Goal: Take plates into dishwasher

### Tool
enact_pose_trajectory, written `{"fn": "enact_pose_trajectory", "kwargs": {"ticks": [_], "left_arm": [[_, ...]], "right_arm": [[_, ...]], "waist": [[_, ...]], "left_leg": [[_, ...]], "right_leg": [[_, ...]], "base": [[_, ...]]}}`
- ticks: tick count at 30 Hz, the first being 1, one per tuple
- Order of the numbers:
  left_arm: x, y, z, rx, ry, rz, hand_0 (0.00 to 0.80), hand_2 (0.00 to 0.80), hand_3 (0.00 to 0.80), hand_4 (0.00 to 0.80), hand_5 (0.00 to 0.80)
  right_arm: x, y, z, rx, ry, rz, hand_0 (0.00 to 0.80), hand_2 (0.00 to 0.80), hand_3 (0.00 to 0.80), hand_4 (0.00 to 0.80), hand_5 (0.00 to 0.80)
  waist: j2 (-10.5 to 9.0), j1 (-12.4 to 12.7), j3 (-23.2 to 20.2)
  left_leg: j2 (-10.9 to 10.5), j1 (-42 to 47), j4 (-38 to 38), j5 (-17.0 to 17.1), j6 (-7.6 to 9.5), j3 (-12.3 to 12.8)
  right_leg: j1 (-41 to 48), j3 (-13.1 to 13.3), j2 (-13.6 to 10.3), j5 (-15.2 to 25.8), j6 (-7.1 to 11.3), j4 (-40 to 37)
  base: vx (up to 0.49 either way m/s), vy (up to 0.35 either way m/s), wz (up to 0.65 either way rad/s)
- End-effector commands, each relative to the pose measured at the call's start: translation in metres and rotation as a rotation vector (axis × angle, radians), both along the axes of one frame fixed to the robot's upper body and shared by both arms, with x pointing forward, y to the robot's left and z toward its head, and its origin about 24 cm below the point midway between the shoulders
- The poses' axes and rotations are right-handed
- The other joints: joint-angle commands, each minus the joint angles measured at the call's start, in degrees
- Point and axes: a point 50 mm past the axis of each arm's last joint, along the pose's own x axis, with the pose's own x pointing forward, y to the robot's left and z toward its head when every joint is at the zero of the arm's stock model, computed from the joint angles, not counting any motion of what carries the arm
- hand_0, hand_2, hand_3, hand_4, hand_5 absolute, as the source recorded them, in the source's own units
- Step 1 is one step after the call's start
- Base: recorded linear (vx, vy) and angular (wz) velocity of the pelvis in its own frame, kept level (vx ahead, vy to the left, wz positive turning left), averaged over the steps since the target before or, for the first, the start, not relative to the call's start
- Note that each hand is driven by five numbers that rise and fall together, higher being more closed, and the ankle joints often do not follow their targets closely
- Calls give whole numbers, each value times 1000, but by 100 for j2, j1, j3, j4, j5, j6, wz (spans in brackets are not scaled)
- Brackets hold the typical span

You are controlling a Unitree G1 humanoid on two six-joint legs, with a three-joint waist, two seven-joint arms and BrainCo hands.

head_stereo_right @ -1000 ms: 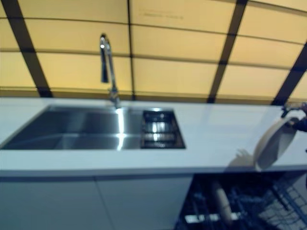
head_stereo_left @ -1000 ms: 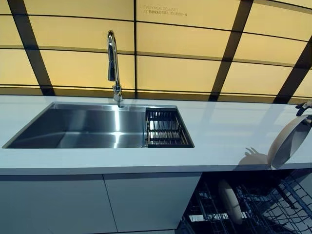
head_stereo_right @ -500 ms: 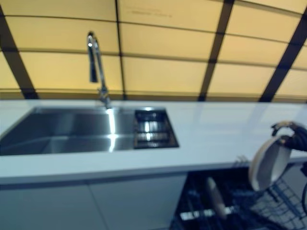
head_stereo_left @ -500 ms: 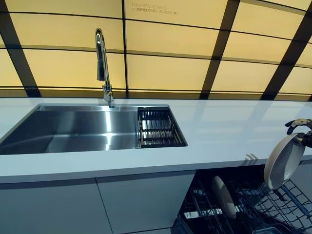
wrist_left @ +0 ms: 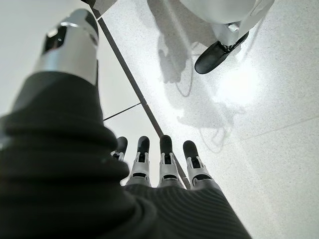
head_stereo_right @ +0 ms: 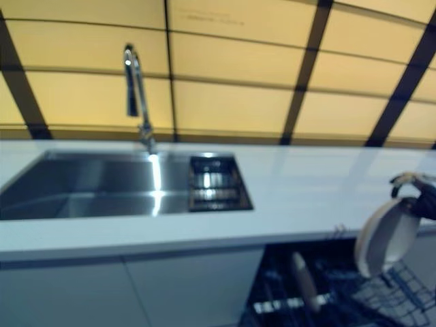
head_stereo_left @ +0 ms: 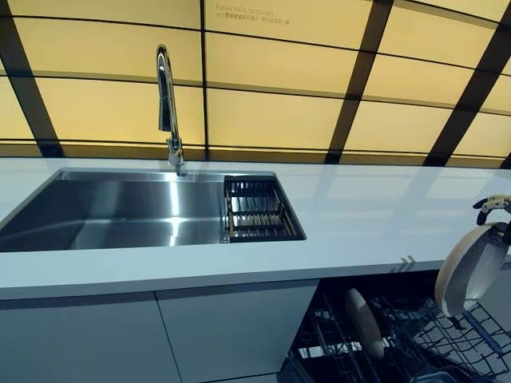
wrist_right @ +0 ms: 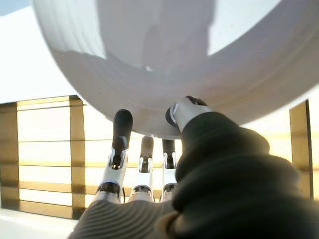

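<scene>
Along the white countertop [head_stereo_left: 359, 223], from left to right, sit a stainless steel sink [head_stereo_left: 120, 211] with a tall chrome tap [head_stereo_left: 165, 104], then bare counter to its front edge. Below that edge, a cream plate [head_stereo_left: 363, 323] stands upright in the dark wire dishwasher rack [head_stereo_left: 415, 335]. At far right, the right hand [head_stereo_left: 495, 209] pinches a round cream plate [head_stereo_left: 471, 270] tilted above the rack. Its wrist view shows fingers [wrist_right: 121, 134] behind the plate's underside. Only the left wrist view shows the left hand [wrist_left: 164, 164], fingers straight, over pale floor [wrist_left: 249, 99].
</scene>
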Motion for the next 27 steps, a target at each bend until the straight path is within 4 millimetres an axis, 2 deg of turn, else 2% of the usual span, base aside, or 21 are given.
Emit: {"fn": "enact_pose_trajectory", "kwargs": {"ticks": [1,5,8,17,27], "left_arm": [[14,16,8,49,-47,49,0,0,0,0,0],[14,18,8,51,-50,54,0,0,0,0,0],[14,18,8,53,-49,56,0,0,0,0,0],[13,20,9,57,-41,52,0,0,0,0,0],[17,18,9,58,-41,27,0,0,0,0,0]], "right_arm": [[0,11,48,-171,-190,66,800,800,800,800,800],[-2,16,48,-324,-165,92,800,800,800,800,800],[-3,15,48,-372,-150,92,800,800,800,800,800],[-4,9,40,-426,-121,71,800,800,800,800,800],[6,20,31,-509,-78,122,800,800,800,800,800]], "waist": [[-25,102,88],[-30,85,82],[-34,91,77],[-37,131,90],[-21,240,105]], "left_leg": [[-126,91,23,-291,232,-350],[-118,82,23,-284,224,-336],[-118,78,23,-278,218,-333],[-117,54,23,-265,208,-361],[-120,41,23,-257,210,-423]], "right_leg": [[274,111,135,-187,277,467],[280,120,160,-199,268,449],[288,106,172,-212,258,428],[303,60,196,-250,240,399],[345,-14,204,-307,219,349]], "base": [[-8,-8,-11],[-5,-13,-10],[0,0,0],[0,0,0],[0,0,0]]}}
